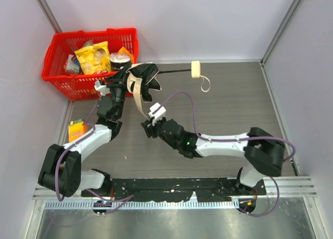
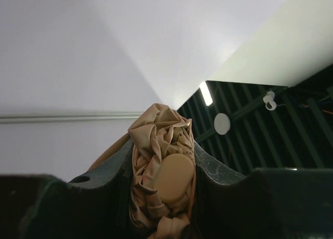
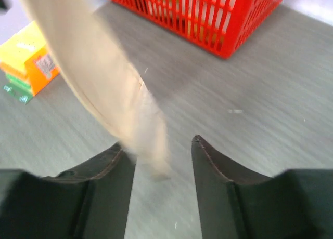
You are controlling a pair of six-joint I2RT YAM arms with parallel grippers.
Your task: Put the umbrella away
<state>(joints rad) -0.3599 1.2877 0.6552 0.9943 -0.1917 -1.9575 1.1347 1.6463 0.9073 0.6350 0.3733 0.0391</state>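
The umbrella [image 1: 139, 74] is held off the bench [image 1: 229, 104] in the upper left of the top view, just right of the red basket [image 1: 60, 47]. Its black, cream-edged canopy is crumpled into a loose bunch. Its thin black shaft [image 1: 174, 71] runs out rightward to the cream handle [image 1: 196, 69], and the loop cord [image 1: 206, 85] dangles below. The left claw [image 1: 124, 79] is pinching the bunched fabric; in the left wrist view the tan folds fill the whole gap between its fingers [image 2: 117, 176]. The beige strap [image 1: 138, 101] hangs from the bunch down toward the middle of the frame and ends at the right claw [image 1: 155, 114]. That claw stands spread. In its own view the strap, blurred, drops into the gap close to the finger on the left of the frame [image 3: 122, 156], and nothing looks pinched. An orange box [image 1: 77, 129] lies on the bench at the left edge, well clear of both claws. The step in hand looks like tidying the canopy with the strap, the umbrella being neither wrapped nor collapsed yet. The next move probably calls for the right claw to close on the strap near its end. It would then carry the strap round the bunch while the left claw holds firm. The swinging, limp strap could slip out sideways before the fingers meet.
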